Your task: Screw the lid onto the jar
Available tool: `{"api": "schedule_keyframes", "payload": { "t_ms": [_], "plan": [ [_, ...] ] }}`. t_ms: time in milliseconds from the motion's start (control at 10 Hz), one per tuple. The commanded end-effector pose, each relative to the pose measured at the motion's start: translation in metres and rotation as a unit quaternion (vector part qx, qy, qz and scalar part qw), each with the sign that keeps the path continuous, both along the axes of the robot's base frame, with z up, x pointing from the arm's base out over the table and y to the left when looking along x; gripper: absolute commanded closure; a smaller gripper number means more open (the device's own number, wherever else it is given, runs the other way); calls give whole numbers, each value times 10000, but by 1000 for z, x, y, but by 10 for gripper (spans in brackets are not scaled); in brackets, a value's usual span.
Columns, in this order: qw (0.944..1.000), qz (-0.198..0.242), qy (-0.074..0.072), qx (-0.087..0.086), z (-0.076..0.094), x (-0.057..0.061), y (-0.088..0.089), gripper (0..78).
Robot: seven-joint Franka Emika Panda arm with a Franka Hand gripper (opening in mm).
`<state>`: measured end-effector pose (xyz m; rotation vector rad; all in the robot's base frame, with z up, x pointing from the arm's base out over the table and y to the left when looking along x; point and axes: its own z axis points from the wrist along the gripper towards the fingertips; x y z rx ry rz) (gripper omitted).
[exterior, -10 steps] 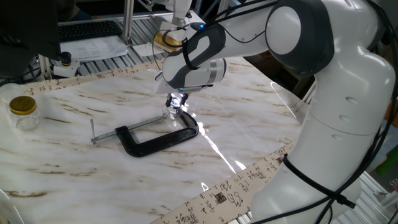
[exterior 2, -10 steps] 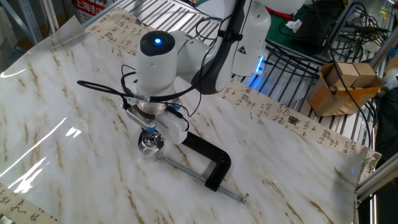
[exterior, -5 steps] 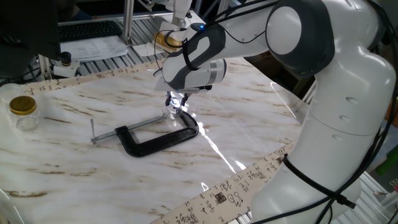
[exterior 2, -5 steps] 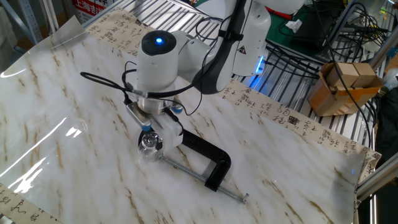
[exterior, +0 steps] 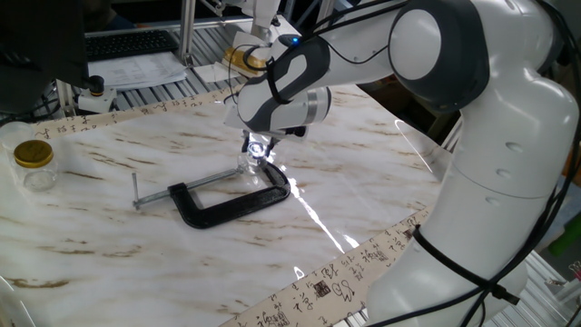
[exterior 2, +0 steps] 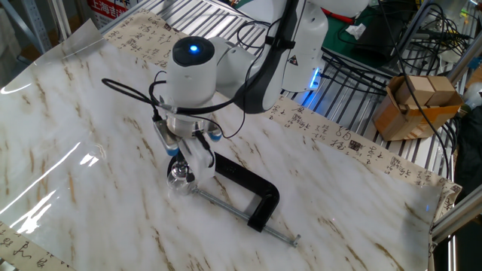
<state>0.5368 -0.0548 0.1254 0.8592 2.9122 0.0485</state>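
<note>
The tiny clear glass jar (exterior: 249,167) stands upright on the marble table beside the black C-clamp; it also shows in the other fixed view (exterior 2: 181,183). The small silvery lid (exterior 2: 179,172) sits on top of the jar, glinting bluish (exterior: 258,151). My gripper (exterior: 257,148) points straight down over the jar (exterior 2: 181,167), with its jaws closed on the lid. The lid shows between the fingers in both views.
A black C-clamp (exterior: 229,204) lies just in front of the jar, its screw rod pointing left (exterior 2: 249,193). A larger clear jar with a gold lid (exterior: 34,164) stands at the far left. A cardboard box (exterior 2: 416,102) sits off the table.
The gripper hand has turned about its vertical axis over the jar, still on the lid. Jar and clamp have stayed in place.
</note>
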Motion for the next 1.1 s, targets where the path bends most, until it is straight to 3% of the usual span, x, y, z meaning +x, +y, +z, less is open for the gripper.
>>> {"api": "schedule_keyframes", "payload": {
  "t_ms": [100, 1100],
  "plan": [
    [9985, -549, 1, 64, -2, -3, -3, 764],
    [9934, -1139, 3, 96, -2, -3, -3, 764]
  ]
}}
